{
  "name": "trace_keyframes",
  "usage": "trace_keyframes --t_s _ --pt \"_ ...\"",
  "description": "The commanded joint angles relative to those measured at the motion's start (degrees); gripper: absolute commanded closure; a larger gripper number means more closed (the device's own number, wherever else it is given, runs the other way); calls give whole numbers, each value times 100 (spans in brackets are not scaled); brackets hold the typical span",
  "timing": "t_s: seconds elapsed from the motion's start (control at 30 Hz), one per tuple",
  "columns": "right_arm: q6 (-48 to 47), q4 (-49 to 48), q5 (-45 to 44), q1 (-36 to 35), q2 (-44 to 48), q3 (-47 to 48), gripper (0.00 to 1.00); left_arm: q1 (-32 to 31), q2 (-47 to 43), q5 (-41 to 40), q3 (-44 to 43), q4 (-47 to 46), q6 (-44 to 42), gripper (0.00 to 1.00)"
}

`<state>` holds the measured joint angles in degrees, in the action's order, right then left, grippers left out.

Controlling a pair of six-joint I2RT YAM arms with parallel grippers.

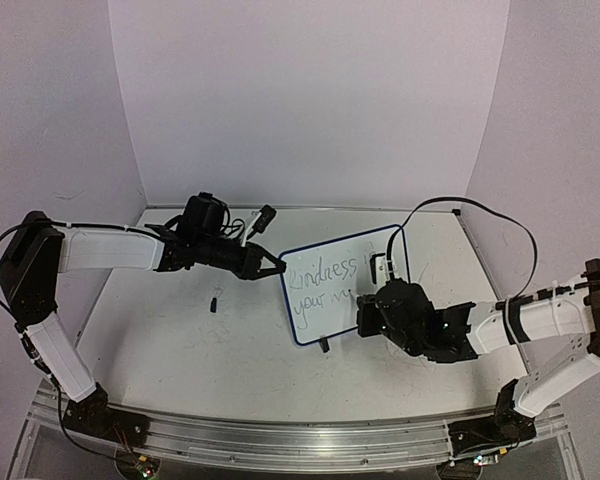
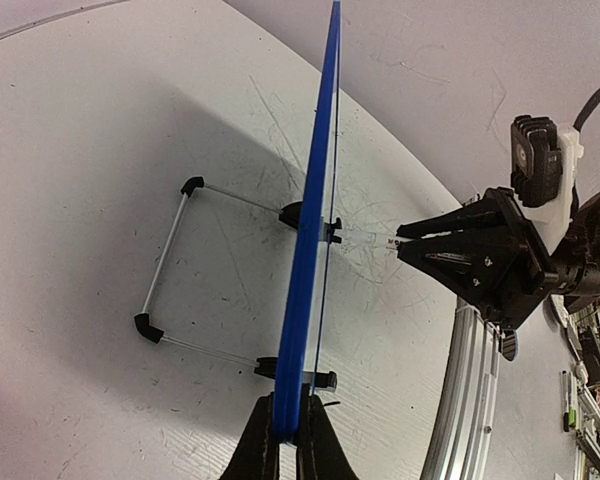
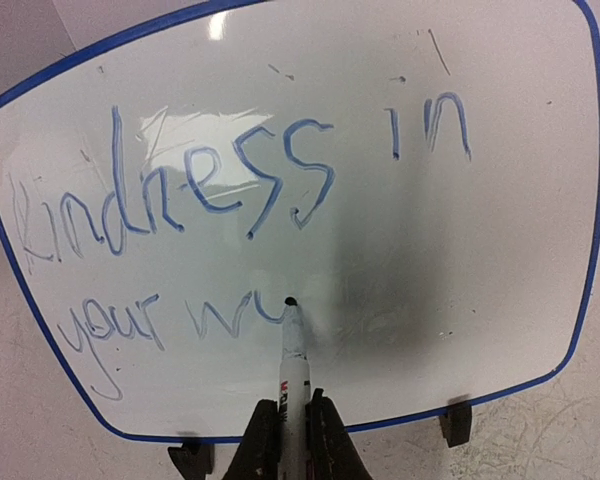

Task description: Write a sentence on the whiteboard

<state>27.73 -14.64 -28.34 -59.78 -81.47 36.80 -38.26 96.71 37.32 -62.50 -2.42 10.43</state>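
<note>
One whiteboard (image 2: 310, 250) edge in L gripper (image 2: 288, 408); R gripper's (image 3: 292, 412) marker (image 3: 294, 350) touching.

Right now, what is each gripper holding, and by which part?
The left gripper clamps the whiteboard by its blue frame edge; the right gripper holds a marker by its barrel, tip at the board.

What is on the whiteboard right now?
Blue writing, "Kindness in your w", with the marker tip at its end. From above, that end shows just left of the right gripper.

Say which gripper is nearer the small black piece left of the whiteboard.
Left gripper: clamped on the whiteboard's edge, beside the piece. Right gripper: beyond the whiteboard, holding a marker.
</note>
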Motion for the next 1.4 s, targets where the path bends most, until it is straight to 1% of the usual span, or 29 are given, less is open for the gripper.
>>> trace_keyframes --t_s 0.0,0.23,0.37,0.6,0.8,0.87,1.03,1.17,1.37 --pt "-174 -254 -139 94 -46 288 100 -59 -31 -241 53 277 -369 100" --pt "-245 -405 259 93 -182 245 100 -59 -35 -252 58 277 -370 100" --pt "-131 -390 442 84 -234 124 100 -59 -33 -251 50 277 -369 100" --pt "108 -194 454 56 -72 -145 100 -59 -29 -251 55 277 -374 100" --pt "119 -66 367 57 91 -158 100 -62 -18 -246 53 279 -372 100" --pt "83 -57 368 57 240 -196 100 -59 -17 -267 49 277 -375 100" --pt "-1 -88 172 86 1011 -447 100 -62 -18 -280 45 277 -387 100" --pt "-43 132 199 181 1151 -507 100 -59 -40 -292 50 278 -397 100" --pt "-113 146 193 184 1192 -466 100 -59 -78 -318 61 277 -409 100"
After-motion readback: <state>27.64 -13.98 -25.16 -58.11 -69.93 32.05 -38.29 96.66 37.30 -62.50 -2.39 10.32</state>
